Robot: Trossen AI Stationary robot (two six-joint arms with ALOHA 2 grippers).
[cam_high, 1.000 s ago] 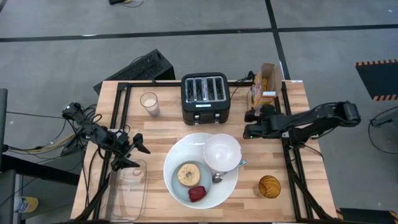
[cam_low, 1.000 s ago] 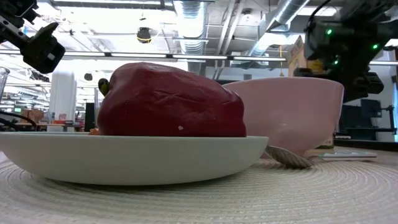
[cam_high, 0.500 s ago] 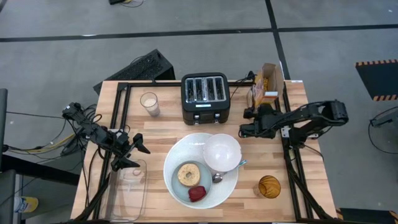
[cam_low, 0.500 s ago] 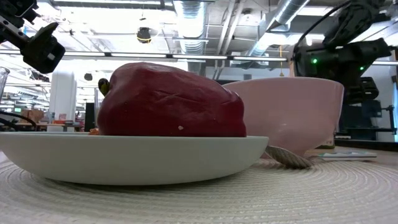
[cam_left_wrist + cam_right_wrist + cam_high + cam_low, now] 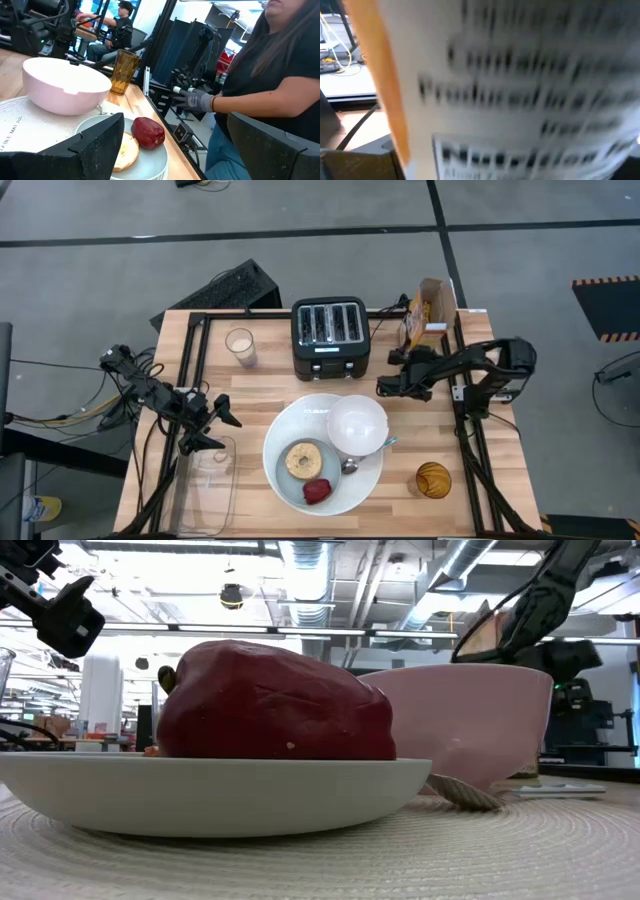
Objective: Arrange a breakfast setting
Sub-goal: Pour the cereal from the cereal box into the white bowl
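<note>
The large white plate (image 5: 274, 442) carries a smaller blue-grey plate (image 5: 292, 486) with the tan bagel (image 5: 303, 460) and the red food piece (image 5: 316, 492). It also carries the white bowl (image 5: 357, 425), with the blue-handled spoon (image 5: 384, 444) lying beside the bowl. The orange cereal box (image 5: 427, 315) stands at the far right. My left gripper (image 5: 222, 432) is open and empty left of the plate. My right gripper (image 5: 388, 385) hovers just in front of the cereal box, which fills the right wrist view (image 5: 510, 90).
The black toaster (image 5: 331, 338) and a glass of milk (image 5: 240, 346) stand at the far side. The amber cup (image 5: 433, 480) stands near the right front. A clear container (image 5: 210, 485) lies at the left front. A person with a gloved hand (image 5: 197, 100) stands beyond the table's edge.
My right arm has folded in, and its gripper has gone a little toward the table's left edge, staying beside the cereal box. In the low view the arm has tipped and sunk a little.
</note>
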